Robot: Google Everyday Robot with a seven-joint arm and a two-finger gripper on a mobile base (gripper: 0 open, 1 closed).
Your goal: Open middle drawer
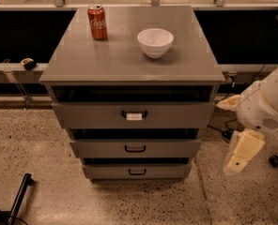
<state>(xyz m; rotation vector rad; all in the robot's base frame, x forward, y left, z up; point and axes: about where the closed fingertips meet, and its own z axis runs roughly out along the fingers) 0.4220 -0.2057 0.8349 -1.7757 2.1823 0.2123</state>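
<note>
The middle drawer (135, 148) is a grey flat front with a small black loop handle. It sits between the taller top drawer (133, 115), which has a white tag on its handle, and the short bottom drawer (137, 171). Its front stands slightly behind the top drawer's front. My gripper (236, 164) hangs at the end of the white arm (266, 107), to the right of the cabinet at about the level of the middle and bottom drawers. It is apart from the cabinet and touches nothing.
A red cola can (97, 22) and a white bowl (155, 42) stand on the cabinet top (82, 60). Cables (226, 125) lie on the speckled floor at right. A black bar (19, 196) lies at lower left. A ledge with rails runs behind.
</note>
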